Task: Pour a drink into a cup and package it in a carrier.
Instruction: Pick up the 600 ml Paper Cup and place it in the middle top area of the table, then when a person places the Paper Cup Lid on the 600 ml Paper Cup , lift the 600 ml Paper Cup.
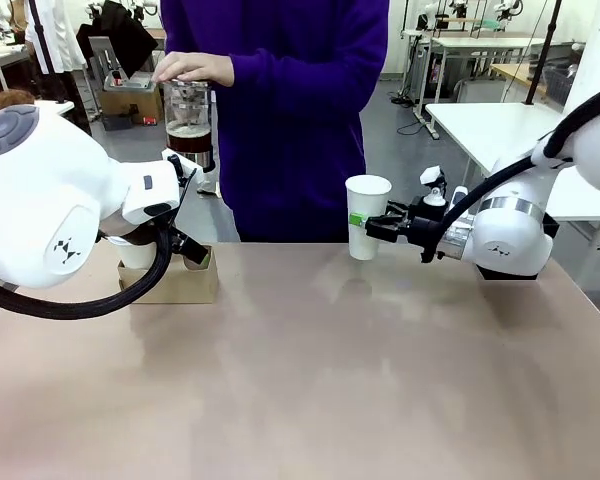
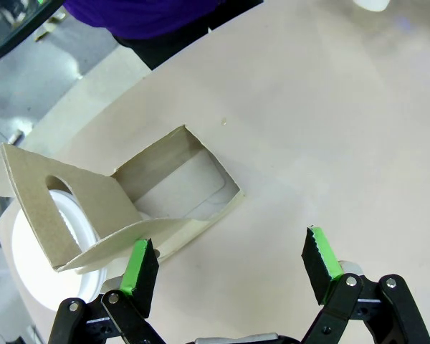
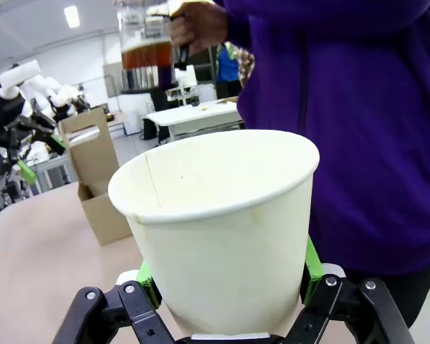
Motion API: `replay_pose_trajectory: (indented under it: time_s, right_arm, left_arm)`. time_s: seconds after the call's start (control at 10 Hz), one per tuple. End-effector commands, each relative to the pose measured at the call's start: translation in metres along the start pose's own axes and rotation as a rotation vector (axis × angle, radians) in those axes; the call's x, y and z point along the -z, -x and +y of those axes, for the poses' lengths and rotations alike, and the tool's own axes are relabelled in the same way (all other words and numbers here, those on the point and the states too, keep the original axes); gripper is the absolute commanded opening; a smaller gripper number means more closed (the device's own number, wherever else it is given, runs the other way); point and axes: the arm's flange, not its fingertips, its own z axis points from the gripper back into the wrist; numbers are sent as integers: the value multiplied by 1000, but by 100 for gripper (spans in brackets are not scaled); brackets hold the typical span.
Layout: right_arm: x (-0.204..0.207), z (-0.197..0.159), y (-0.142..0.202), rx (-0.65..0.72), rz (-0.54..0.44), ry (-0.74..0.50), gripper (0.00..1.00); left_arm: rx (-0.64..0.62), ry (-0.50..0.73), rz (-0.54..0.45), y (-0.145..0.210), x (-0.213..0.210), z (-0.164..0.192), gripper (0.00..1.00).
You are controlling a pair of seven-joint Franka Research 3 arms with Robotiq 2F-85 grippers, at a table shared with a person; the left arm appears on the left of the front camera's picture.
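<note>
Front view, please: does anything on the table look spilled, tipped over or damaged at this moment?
Nothing stands out. The cup is upright in the right gripper, the carrier sits flat on the table by the open left gripper, and the drink is inside the glass pot the person holds; no spill shows.

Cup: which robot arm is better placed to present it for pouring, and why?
Right. Its fingers hold the cup upright near the person's pot; the left fingers hang open at the carrier.
</note>
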Motion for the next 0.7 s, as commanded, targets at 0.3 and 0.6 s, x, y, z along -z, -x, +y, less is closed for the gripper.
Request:
replay_pose_trajectory:
  time_s: [0.3, 0.6]
  right_arm:
    - [-2, -4, 3, -2, 4, 6, 84]
    - [-2, -4, 3, -2, 4, 6, 84]
  left_arm:
    - [-1, -1, -3, 0, -1, 1, 100]
    - [-1, -1, -3, 0, -1, 1, 100]
